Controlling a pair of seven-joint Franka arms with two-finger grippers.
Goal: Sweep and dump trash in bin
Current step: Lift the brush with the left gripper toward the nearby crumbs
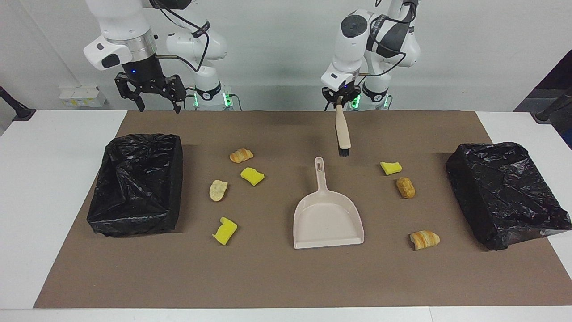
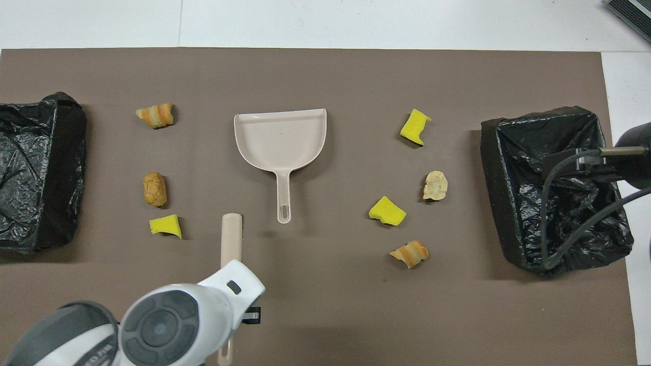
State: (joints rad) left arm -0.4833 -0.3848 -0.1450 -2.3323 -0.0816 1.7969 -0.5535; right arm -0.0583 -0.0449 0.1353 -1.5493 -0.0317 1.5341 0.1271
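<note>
Bright, even light from above — soft short shadows, perhaps faint glare, sharp focus.

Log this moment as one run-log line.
left gripper: shut on brush, airborne | right gripper: open, waiting | dustpan: empty | trash: unswept

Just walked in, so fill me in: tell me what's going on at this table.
The left gripper is shut on a brush, holding it bristles-down over the mat beside the dustpan handle. The right gripper waits with open jaws above the table edge near one bin. All seven trash pieces lie on the mat; nothing is in the dustpan.
</note>
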